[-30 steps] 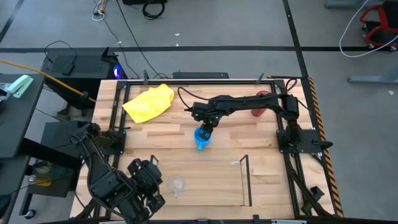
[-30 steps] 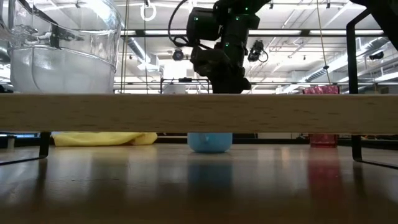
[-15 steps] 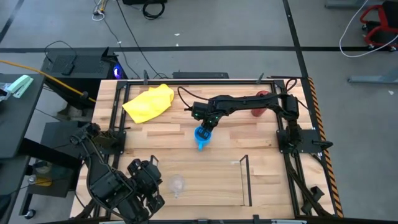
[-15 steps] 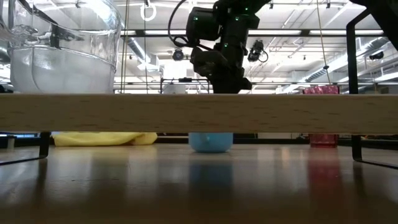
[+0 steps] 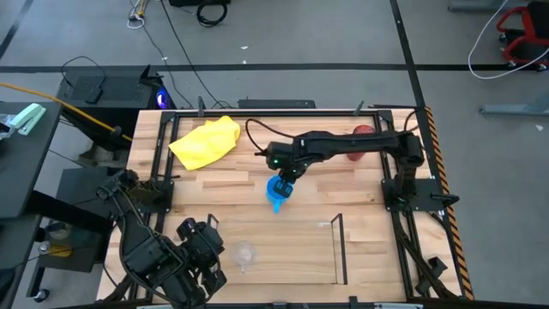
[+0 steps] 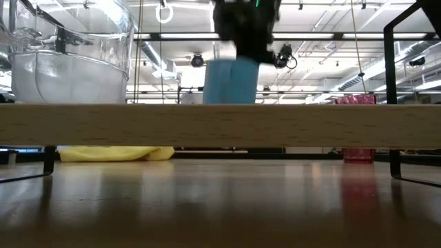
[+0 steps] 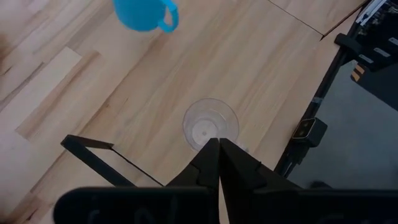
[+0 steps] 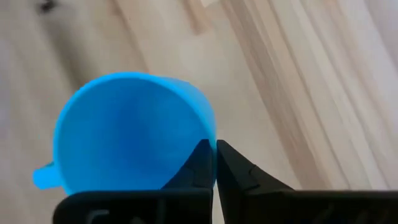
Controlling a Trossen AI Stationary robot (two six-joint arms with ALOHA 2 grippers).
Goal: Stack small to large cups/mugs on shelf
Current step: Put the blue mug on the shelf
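The bright blue mug point(image 5: 276, 190) hangs above the table's middle with my right gripper point(image 5: 284, 178) shut on it; in the low view the mug point(image 6: 231, 80) shows above the shelf's plank point(image 6: 220, 125). A tiny clear cup point(image 5: 244, 254) stands on its base on the shelf's wood floor, inside the dark metal frame point(image 5: 340, 249). Close to the cup's left, at the table's near left, my left gripper point(image 7: 217, 147) is shut and touches nothing. The dark red tumbler point(image 5: 361, 137) stands at the far right, partly hidden behind the right arm. My right gripper holds the mug by its rim point(image 8: 209, 127), on the side away from the handle point(image 8: 43, 177). One finger point(image 8: 198, 158) is inside the mug and the other outside. The fingers come from above, pointing down. The mug hangs below them, mouth up, clear of the table.
A crumpled yellow cloth point(image 5: 206, 142) lies at the far left. Black frame rails point(image 5: 386, 172) run along the table's edges. Bare wood lies between the mug and the shelf frame.
My right gripper has taken hold of the blue mug and raised it; the mug, which stood on the table, now hangs clear of it, higher than the shelf's plank in the low view.
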